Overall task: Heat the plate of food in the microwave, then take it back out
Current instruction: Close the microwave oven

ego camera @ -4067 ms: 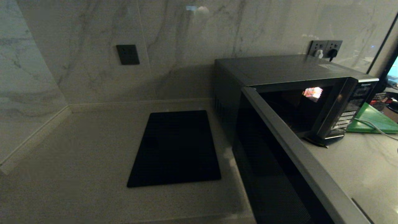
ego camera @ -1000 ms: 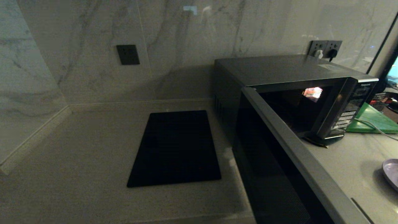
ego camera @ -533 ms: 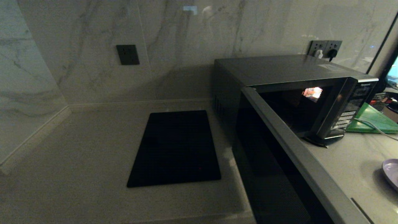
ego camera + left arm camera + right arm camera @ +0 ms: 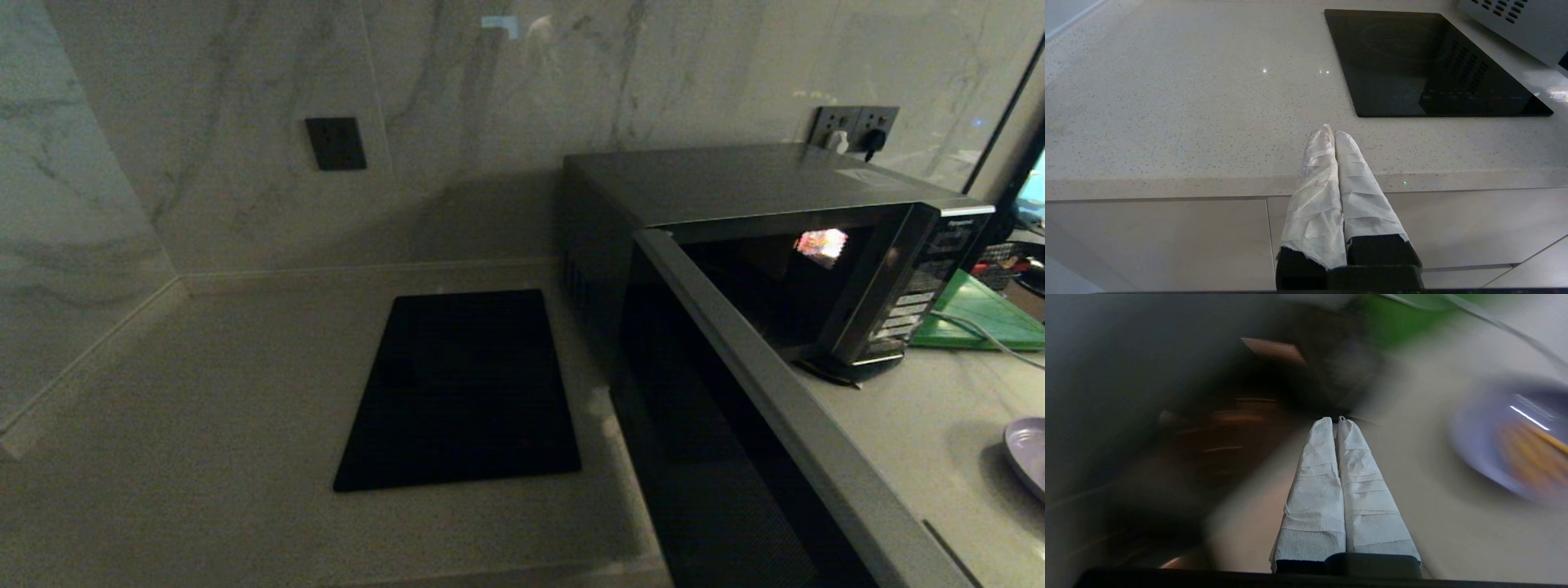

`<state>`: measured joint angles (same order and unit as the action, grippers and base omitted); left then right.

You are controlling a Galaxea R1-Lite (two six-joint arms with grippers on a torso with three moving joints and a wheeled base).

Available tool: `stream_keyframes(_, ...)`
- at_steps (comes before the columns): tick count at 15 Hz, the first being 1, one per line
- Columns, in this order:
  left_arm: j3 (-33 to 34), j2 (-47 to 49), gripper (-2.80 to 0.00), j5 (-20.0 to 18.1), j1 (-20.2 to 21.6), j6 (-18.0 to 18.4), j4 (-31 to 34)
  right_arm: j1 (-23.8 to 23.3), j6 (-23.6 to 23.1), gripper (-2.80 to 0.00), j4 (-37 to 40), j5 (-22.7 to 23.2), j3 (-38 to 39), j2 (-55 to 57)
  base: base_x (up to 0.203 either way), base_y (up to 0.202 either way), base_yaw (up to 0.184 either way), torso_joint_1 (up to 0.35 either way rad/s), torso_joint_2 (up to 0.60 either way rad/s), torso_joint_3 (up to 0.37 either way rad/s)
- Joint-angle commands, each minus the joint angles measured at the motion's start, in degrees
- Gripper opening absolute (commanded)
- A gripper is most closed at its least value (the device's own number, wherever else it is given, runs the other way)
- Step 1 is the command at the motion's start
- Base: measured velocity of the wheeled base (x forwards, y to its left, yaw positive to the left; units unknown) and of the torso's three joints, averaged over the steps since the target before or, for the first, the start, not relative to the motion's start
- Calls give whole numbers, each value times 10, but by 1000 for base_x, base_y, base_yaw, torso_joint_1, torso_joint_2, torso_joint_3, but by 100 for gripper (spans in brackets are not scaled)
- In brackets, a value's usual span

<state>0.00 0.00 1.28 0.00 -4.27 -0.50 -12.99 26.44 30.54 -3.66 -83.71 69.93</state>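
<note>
item one: large boxy dark grey-silver microwave on the pale speckled stone tabletop, against the marble wall; its black glass door stood swung wide open, the dark cavity exposed with one small bright reflection inside, button panel on the side away from the door.

item two: small round lavender-purple plate of food, thin orange-yellow sticks on it, resting on the tabletop outside the microwave, on the button-panel side and nearer the robot; only its rim showed in the head view.

item three: right hand, white-wrapped fingers pressed together and holding nothing, pointed toward the microwave's open front with the plate off to one side, apart from it; view blurred.

item four: left hand, fingers closed together, empty, at the tabletop's front edge, on the door side of the microwave.

item five: flat black rectangular cooktop panel, set in the tabletop just beside the microwave's door side.

item six: flat green board, beside the button panel.
</note>
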Motion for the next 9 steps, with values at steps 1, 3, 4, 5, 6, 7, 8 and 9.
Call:
stream_keyframes(1,0,0,-280,0,0,0,0,160,15,-280,79,-5,-162,10,0,0,0,0,0,0)
stream_keyframes(3,0,1,-280,0,0,0,0,274,26,-280,158,-11,-267,32,0,0,0,0,0,0)
stream_keyframes(4,0,1,-280,0,0,0,0,333,29,-280,182,-18,-287,40,0,0,0,0,0,0)
stream_keyframes(5,0,1,-280,0,0,0,0,387,31,-280,199,-25,-294,48,0,0,0,0,0,0)
stream_keyframes(6,0,1,-280,0,0,0,0,438,33,-280,215,-31,-297,53,0,0,0,0,0,0)
stream_keyframes(7,0,0,-280,0,0,0,0,493,35,-280,233,-35,-300,57,0,0,0,0,0,0)
stream_keyframes(8,0,0,-280,0,0,0,0,539,40,-280,252,-38,-302,63,0,0,0,0,0,0)
stream_keyframes(9,0,0,-280,0,0,0,0,575,49,-280,271,-39,-303,72,0,0,0,0,0,0)
